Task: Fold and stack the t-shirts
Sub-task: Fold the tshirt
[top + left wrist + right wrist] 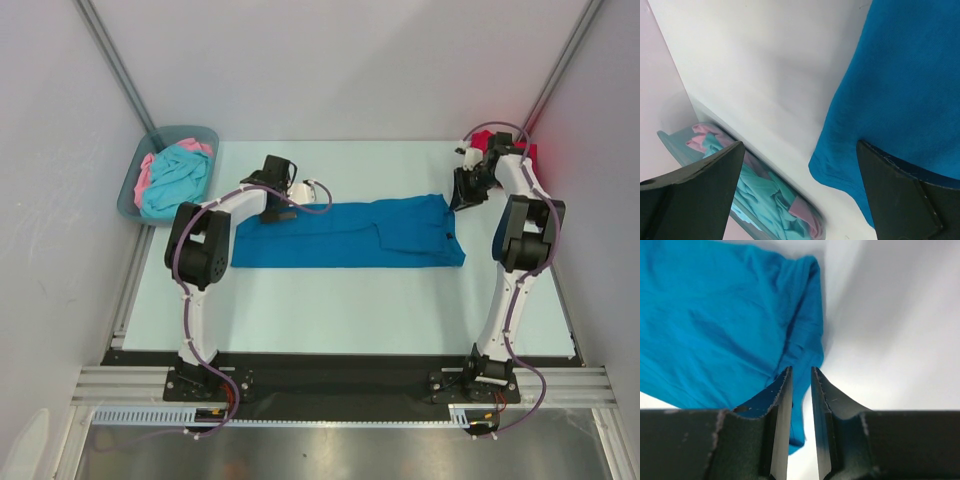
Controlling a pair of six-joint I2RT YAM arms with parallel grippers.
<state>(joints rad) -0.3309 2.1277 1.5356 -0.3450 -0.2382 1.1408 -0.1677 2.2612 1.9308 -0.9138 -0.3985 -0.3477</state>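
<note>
While the blue t-shirt (345, 233) lies flat mid-table as a long strip, next fold looks pending
L gripper (797, 147) gapes wide over its left end; R gripper (801, 371) barely parted, no cloth inside, at far-right corner; prob. both placed to pinch ends.

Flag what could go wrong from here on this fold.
1. Right gripper: jaws barely apart and empty beside the blue shirt, bunched here; a pinch may catch one layer only.
2. Left gripper is wide open at the other end; uneven grabs could skew the fold.
3. Right arm may snag the red shirt behind it.
</note>
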